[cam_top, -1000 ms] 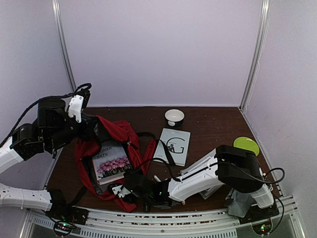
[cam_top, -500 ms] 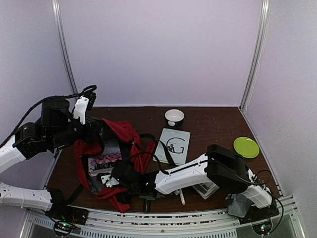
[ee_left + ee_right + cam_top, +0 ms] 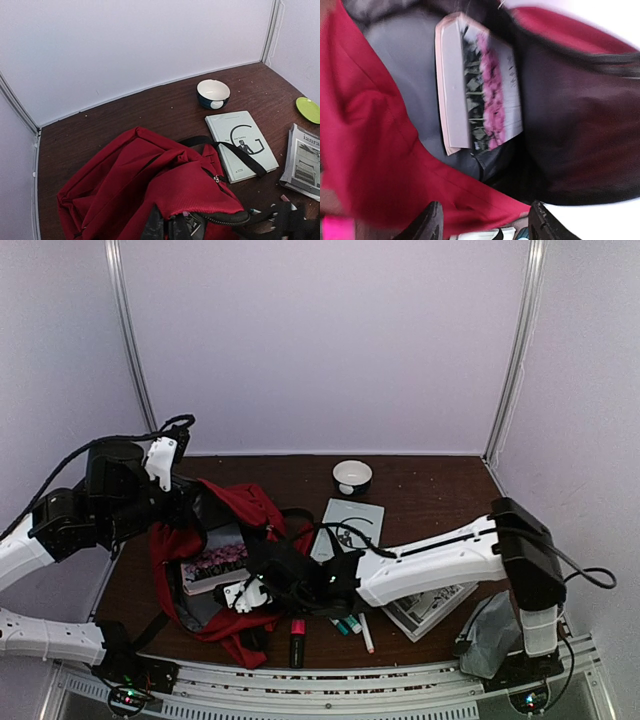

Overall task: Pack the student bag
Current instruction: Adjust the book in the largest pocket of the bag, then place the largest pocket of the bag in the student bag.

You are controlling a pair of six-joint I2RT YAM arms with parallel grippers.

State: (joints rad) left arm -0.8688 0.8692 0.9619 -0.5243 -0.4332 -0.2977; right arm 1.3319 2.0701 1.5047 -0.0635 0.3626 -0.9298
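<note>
The red student bag (image 3: 168, 545) lies open at the left of the table, its dark mouth facing up. My left gripper (image 3: 168, 228) is shut on the bag's red upper flap (image 3: 200, 190) and holds it raised. A book with pink flowers (image 3: 480, 85) lies inside on the grey lining. My right gripper (image 3: 487, 227) hovers over the bag's near rim (image 3: 375, 150), open, with nothing gripped. In the top view the right gripper (image 3: 248, 592) sits at the bag's front edge.
A pink highlighter (image 3: 297, 635), teal markers (image 3: 345, 623) and a white pen (image 3: 366, 633) lie in front of the bag. A pale book (image 3: 352, 525), a bowl (image 3: 352, 477), a newspaper (image 3: 432, 608), a grey pouch (image 3: 490, 635) and a green plate (image 3: 308, 109) sit to the right.
My right gripper has gone from shut to open and shifted up over the bag's mouth. The pens now show on the table. My left gripper still holds the flap.
</note>
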